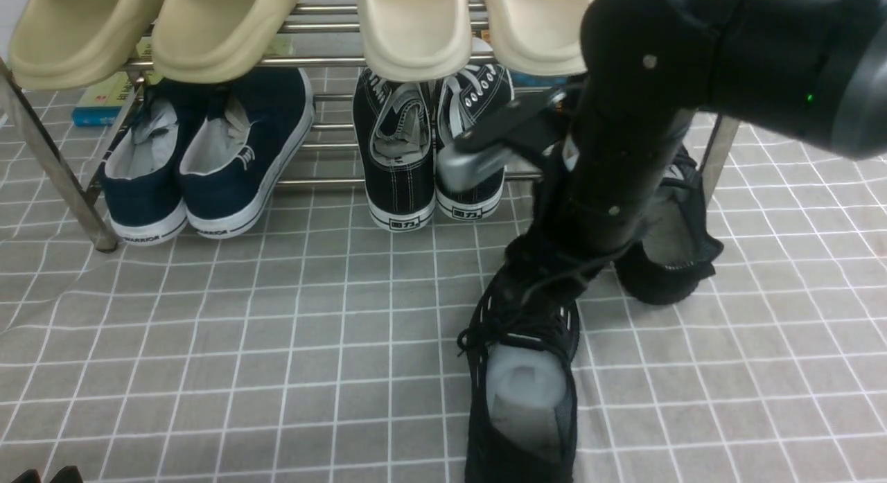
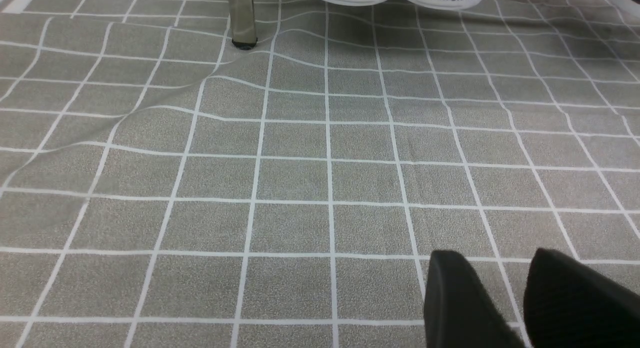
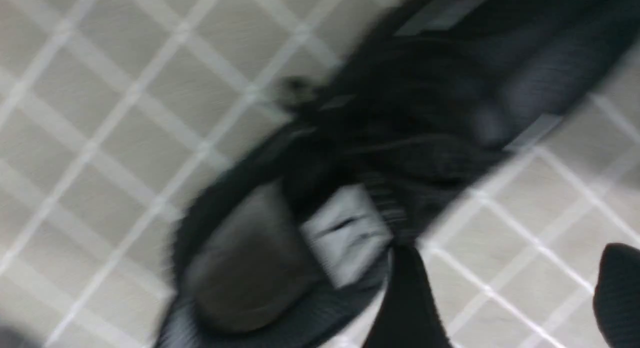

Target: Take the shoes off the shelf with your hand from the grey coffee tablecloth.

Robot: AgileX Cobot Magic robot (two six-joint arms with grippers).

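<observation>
Treat the step in hand as the release of the first shoe. Of the pair of all-black knit mesh sneakers, the near sneaker (image 1: pixel 527 330) lies flat on the large grey-taupe tablecloth with thin white grid lines (image 1: pixel 229 344), well in front of the shelf's right end, heel toward the robot. The far sneaker (image 1: pixel 669 261) sits at the foot of the two-tier shelf of shiny silver metal tubes (image 1: pixel 326 182), just beside its right leg. The arm hides whether its toe rests on the lower bars. The bulky black right arm (image 1: pixel 624 143) enters from the right, bends at the elbow and points steeply down over the near sneaker's toe. In the blurred right wrist view, the right gripper (image 3: pixel 510 298) shows its fingertips spread with bare cloth between them, so it is released and grasps nothing. The left gripper (image 2: pixel 505 298) hovers low over bare cloth, fingers parted, unloaded. For the next move, you would likely raise the right arm clear of the laces, reach the far sneaker, grip its collar, and draw it away from the leg.
</observation>
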